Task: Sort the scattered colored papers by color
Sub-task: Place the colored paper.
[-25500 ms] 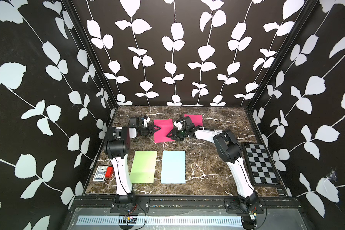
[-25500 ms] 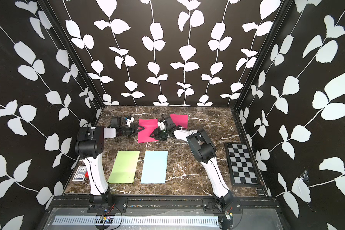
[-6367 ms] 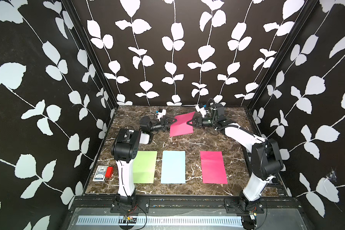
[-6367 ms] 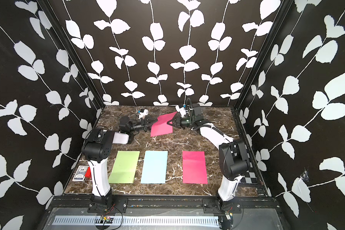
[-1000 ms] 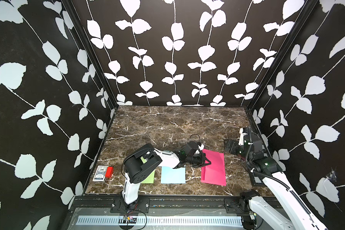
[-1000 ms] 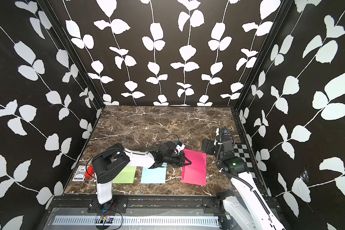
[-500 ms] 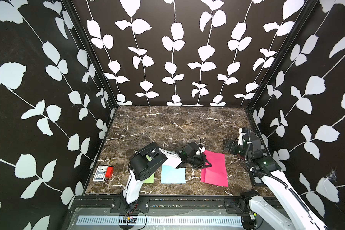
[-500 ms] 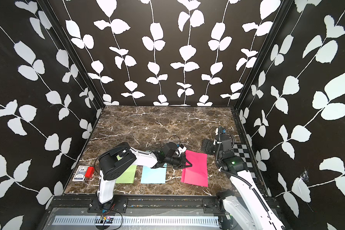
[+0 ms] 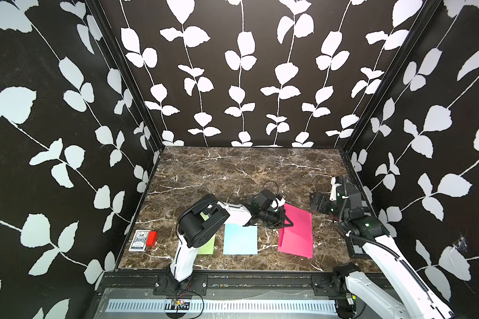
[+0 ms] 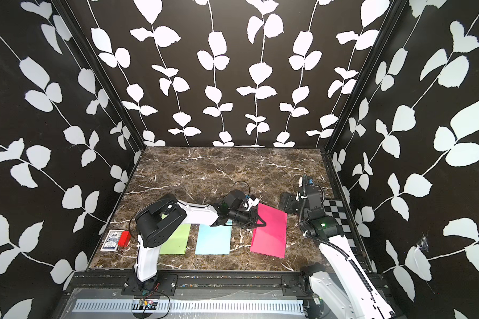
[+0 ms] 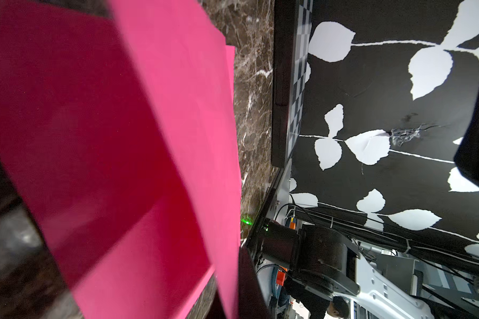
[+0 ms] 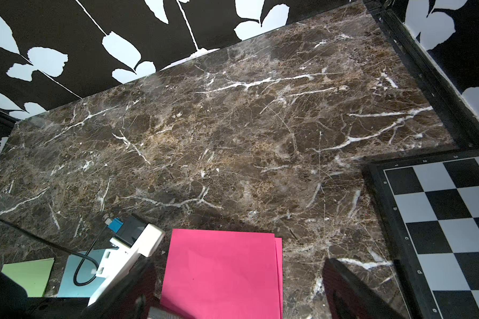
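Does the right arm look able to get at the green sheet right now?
Probably not. The green sheet lies farthest from the right arm, past the pink sheets and blue sheet, and the left arm stretches over it.

Top views high above front, facing down, wrist views close, sharing magenta paper (image 12: 221, 273)

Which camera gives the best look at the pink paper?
In both top views the pink paper shows whole on the marble table, right of the blue sheet, with the left gripper pinching its edge. The left wrist view shows it huge, blurred and cropped; the right wrist view shows only part, cut off by the frame.
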You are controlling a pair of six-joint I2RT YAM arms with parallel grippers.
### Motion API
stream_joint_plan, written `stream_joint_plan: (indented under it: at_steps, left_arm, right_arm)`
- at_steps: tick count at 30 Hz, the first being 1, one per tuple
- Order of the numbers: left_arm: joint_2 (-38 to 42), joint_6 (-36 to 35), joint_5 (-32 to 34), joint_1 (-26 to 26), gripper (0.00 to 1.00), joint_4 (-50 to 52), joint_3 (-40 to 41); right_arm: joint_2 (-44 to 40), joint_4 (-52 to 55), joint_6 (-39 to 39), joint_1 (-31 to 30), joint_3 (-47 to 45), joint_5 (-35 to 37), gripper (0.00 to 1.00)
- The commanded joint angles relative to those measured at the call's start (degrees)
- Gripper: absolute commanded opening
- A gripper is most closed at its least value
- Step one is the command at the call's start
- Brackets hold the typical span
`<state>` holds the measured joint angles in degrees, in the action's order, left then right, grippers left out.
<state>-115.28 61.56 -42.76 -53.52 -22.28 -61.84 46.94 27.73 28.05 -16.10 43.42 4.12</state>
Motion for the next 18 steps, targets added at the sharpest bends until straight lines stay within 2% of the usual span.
stream_joint_plan:
  at_steps: [1, 7, 17, 18]
  left_arm:
    - [0.94, -2.84, -3.19, 0.60, 0.00, 3.25, -1.20]
    - [0.11, -5.57, -4.65, 0.87, 0.00, 7.51, -2.58]
    - [-1.96, -5.31, -5.80, 1.72, 0.00, 6.91, -2.73]
    - [-1.96, -5.30, -5.77, 1.72, 0.03, 6.99, -2.67]
  right_arm:
    - [-0.27, -0.83, -0.43, 0.19, -1.49, 0.98, 0.94]
    - [-0.28, -0.96, -0.46, 0.19, -1.67, 1.07, 0.94]
    - [-0.23, -0.61, -0.81, 0.19, -1.66, 1.37, 0.94]
    - [-0.26, -0.65, -0.76, 0.19, -1.76, 1.33, 0.94]
